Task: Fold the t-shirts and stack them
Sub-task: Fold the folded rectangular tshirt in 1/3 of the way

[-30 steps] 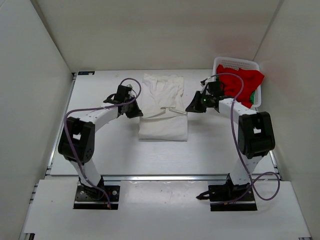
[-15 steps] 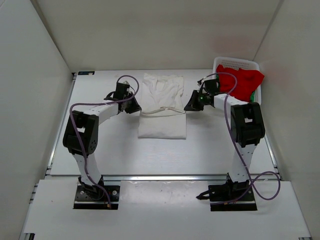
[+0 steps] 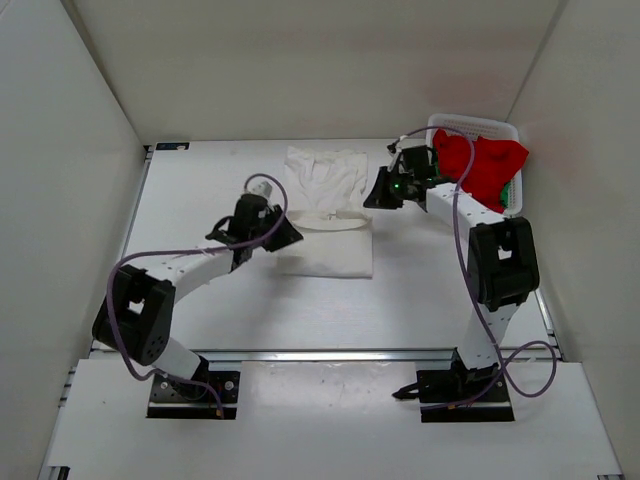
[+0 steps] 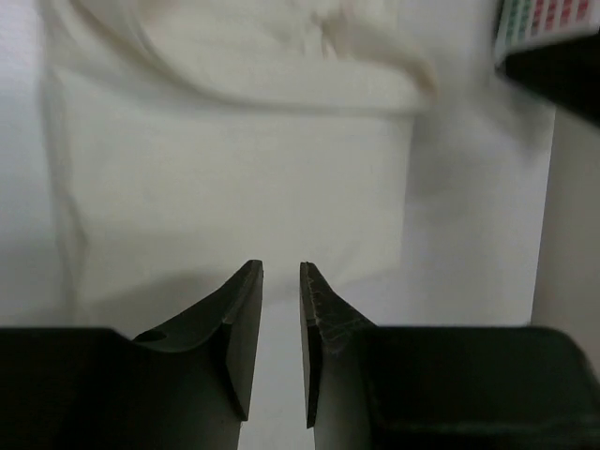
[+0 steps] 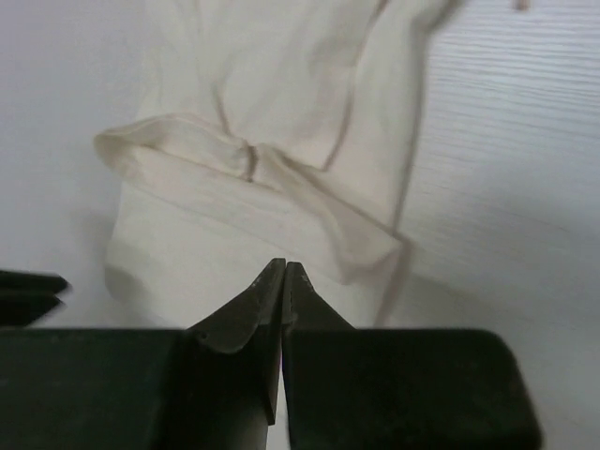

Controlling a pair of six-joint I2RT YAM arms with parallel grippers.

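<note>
From above, the off-white t-shirt (image 3: 326, 215) lies mid-worktop (image 3: 200, 300) as a part-folded strip running near to far, with a fold across its middle. The left end effector (image 3: 284, 236) sits at its near-left edge and the right end effector (image 3: 374, 194) just beside its far-right edge. There are three shirts. One is off-white, one red t-shirt (image 3: 487, 163) is heaped in the single basket (image 3: 470, 122) at far right, and one green t-shirt (image 3: 511, 192) shows as a sliver beneath the red.

In the left wrist view the jaws stand slightly apart and empty, with cloth (image 4: 234, 187) just ahead.

In the right wrist view the jaws are pressed together on nothing, and the folded edge (image 5: 281, 94) lies ahead.

The next fold would likely go best with both corners pinched level and carried together, so the edges meet squarely.
</note>
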